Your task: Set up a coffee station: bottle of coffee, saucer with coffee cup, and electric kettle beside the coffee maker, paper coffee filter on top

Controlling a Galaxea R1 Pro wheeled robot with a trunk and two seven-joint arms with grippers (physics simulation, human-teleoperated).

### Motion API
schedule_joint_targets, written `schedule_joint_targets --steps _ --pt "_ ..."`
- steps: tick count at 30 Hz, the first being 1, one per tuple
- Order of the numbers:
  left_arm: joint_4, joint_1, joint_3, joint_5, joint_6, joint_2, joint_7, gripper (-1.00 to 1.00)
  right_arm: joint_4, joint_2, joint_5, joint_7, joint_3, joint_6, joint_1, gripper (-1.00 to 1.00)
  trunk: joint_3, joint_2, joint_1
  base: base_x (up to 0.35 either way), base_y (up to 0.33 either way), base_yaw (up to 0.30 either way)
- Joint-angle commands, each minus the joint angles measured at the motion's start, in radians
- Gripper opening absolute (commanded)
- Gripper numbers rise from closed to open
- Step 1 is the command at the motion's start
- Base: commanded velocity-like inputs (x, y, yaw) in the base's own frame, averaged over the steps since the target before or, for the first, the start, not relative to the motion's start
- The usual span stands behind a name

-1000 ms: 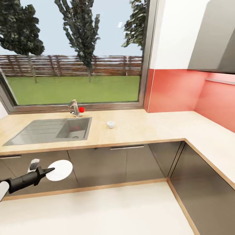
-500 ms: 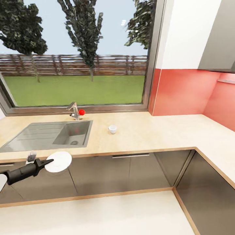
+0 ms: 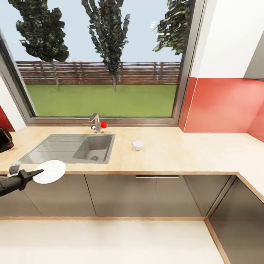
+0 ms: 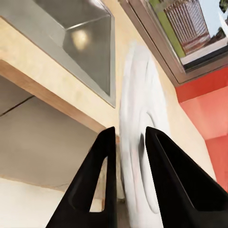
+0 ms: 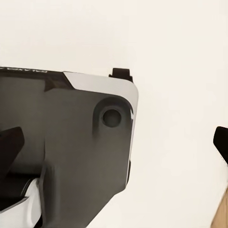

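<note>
left gripper [image 3: 36, 171] pinches saucer [image 3: 50, 171] (edge-on)

Kitchen background stuff I see from the head cam, non-task only.

I've got a grey stainless steel sink with drainboard [image 3: 69, 148] ahead, a chrome faucet [image 3: 96, 123] at its back edge with a small red round knob [image 3: 103, 124] just beside it. Behind that, a big grey-framed window [image 3: 106, 62] looking onto green lawn [image 3: 102, 99], a brown slatted wooden fence [image 3: 91, 73] and dark leafy trees [image 3: 109, 33]. White wall [image 3: 231, 36] sits to the right of the window. Pale cream floor [image 3: 110, 242] runs along the bottom, edged by a tan wood plinth strip [image 3: 106, 218]. On my left wrist cam the steel basin [image 4: 80, 38] shows again.
</note>
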Motion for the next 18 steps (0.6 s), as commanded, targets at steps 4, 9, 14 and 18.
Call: schedule_joint_targets --steps 4,9,14,18 --pt "0.000 -0.003 0.003 -0.006 0.005 0.015 -0.004 -1.00 -0.003 0.000 0.007 0.004 0.000 0.006 0.000 1.00 -0.003 -0.002 0.001 0.000 0.000 0.274" --pt "0.000 -0.006 0.005 -0.006 0.007 0.036 0.014 -1.00 -0.003 0.000 0.005 0.004 -0.001 0.006 0.000 1.00 -0.005 -0.002 0.001 0.000 0.000 0.274" --pt "0.001 -0.005 0.004 -0.006 0.007 0.037 0.050 -1.00 -0.003 0.003 0.002 0.004 -0.002 0.006 0.000 1.00 -0.007 -0.002 0.001 0.000 0.000 0.274" --pt "-0.014 0.003 0.003 0.000 0.002 0.032 0.048 -1.00 -0.022 0.014 0.001 0.008 0.000 0.006 0.000 1.00 -0.009 -0.002 0.001 0.000 0.000 0.274"
